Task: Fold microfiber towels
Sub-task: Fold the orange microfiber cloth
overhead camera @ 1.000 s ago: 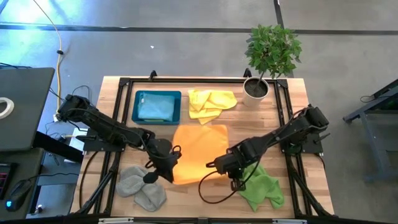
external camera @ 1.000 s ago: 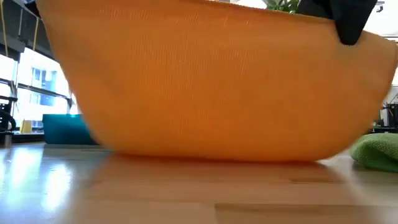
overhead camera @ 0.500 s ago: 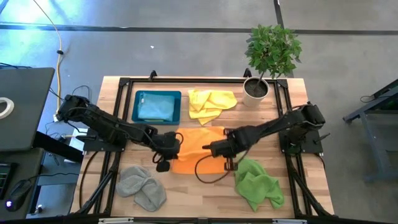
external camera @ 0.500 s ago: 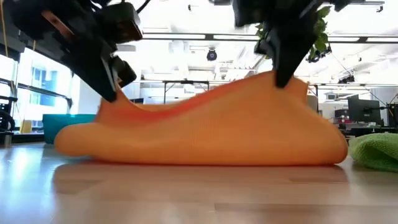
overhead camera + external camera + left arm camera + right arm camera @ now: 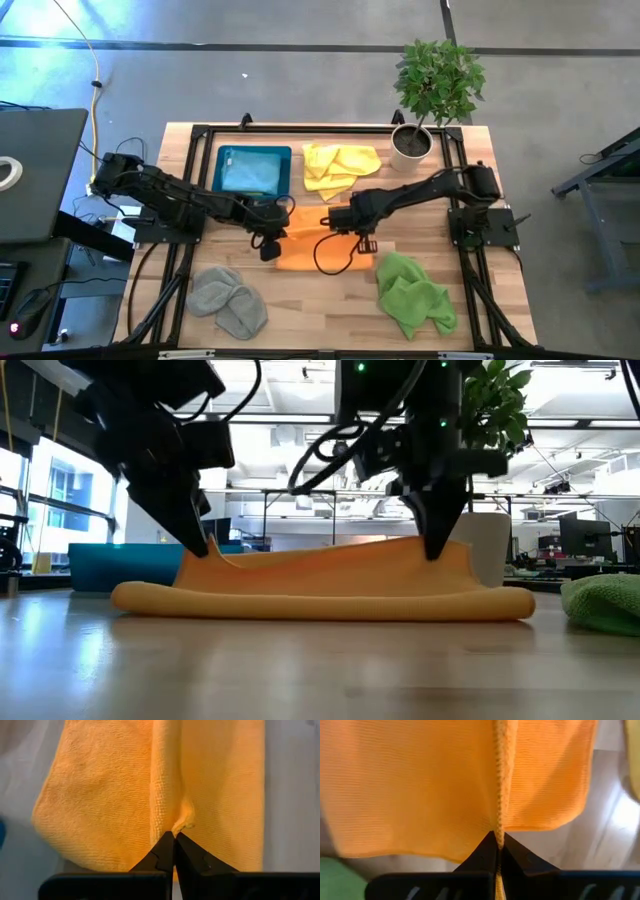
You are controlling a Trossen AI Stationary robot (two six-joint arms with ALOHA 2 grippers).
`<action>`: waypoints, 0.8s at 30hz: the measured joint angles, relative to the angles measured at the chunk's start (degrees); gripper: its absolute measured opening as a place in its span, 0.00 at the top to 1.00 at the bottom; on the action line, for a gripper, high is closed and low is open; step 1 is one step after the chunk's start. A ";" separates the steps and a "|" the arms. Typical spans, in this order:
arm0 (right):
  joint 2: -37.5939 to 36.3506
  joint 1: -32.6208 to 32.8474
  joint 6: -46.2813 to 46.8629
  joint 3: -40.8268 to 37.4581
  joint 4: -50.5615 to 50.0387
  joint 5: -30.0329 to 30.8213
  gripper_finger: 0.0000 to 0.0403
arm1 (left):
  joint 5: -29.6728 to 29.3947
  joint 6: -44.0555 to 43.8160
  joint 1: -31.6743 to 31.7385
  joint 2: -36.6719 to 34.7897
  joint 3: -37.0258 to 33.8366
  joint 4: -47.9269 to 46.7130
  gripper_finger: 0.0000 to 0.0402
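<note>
The orange towel lies in the middle of the table, folded over on itself, its fold toward the near edge. My left gripper is shut on the upper layer at its left, my right gripper at its right. Both stand just above the towel's far side. A yellow towel lies at the back. A light blue one lies in the teal tray. A grey towel lies at the near left, a green towel at the near right. My left gripper pinches the upper layer's edge between its two fingers, near the left corner, pointing down from above. That edge is held a little above the lower layer. My right gripper pinches the upper layer's edge between its two fingers, near the right corner, pointing down from above. The edge between the two grippers runs nearly straight, and the rest of the towel lies on the table.
A potted plant stands at the far right corner. The table frame's black rails run along the edges. Bare wood shows near the front edge between the grey and green towels.
Both grippers have gone toward the table's far edge and down, carrying the orange towel's near edge over its far part. The towel, hanging high a second ago, now lies folded in two and low on the table.
</note>
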 joint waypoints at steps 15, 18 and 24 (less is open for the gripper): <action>0.46 -3.86 -3.60 0.00 3.20 1.17 1.00 | -1.11 -1.07 1.10 5.11 0.21 1.49 1.00; 0.46 -4.13 -3.59 0.00 3.31 1.21 0.99 | -1.09 -1.05 1.65 5.09 0.44 1.47 1.00; 0.46 -5.28 -3.60 0.00 3.46 4.24 0.95 | -1.10 -1.05 2.94 5.01 0.44 1.45 1.00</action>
